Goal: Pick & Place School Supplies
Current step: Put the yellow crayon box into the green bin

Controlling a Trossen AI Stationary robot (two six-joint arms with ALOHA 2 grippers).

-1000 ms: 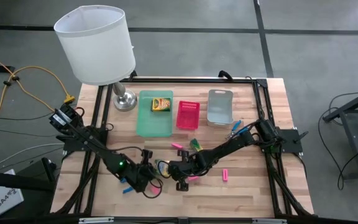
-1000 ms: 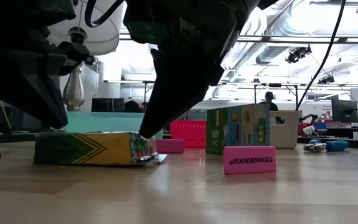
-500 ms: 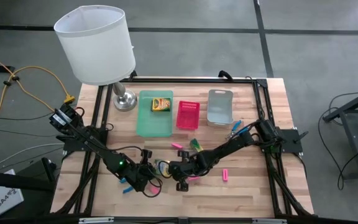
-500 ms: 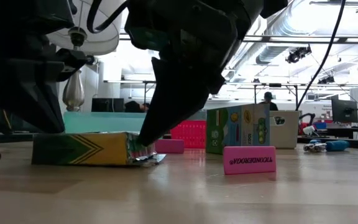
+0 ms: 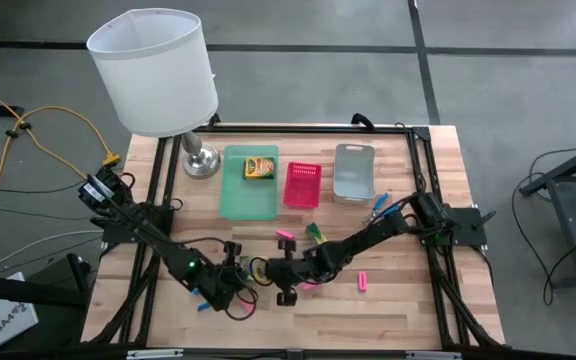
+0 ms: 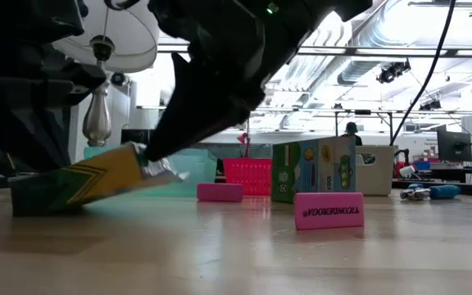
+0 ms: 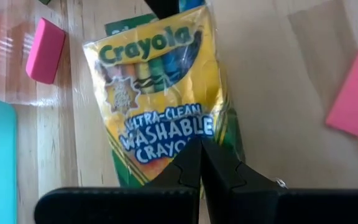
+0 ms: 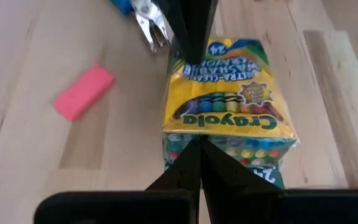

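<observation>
A yellow-and-green crayon box sits between my two grippers near the table's front middle. In the low view it is tilted, left end on the table, right end raised. My left gripper is shut at its bottom end. My right gripper is shut at its crayon-tip end. A second crayon box lies in the green tray. A third stands upright on the table. Pink erasers and a blue-handled tool lie loose. My left gripper's shut fingertips lie on the box's bottom end, slanting down from the table's left. Whether they pinch the wrapping or only press on it, I cannot tell. That end stays on the table. My right gripper pinches the shiny flap at the box's crayon-tip end with its fingertips, slanting down from the table's right, along the box. That end is lifted off the table and the box tilts down toward the left.
A white-shaded lamp stands at the far left. A pink basket and a grey tray sit beside the green tray at the back. Another blue-handled tool lies near my left gripper. Bare wood lies at the front right.
My right gripper has tipped and drawn the box's crayon-tip end up off the table. The box, lying flat a second ago, now tilts with its left end still down and has slid slightly toward the table's left.
</observation>
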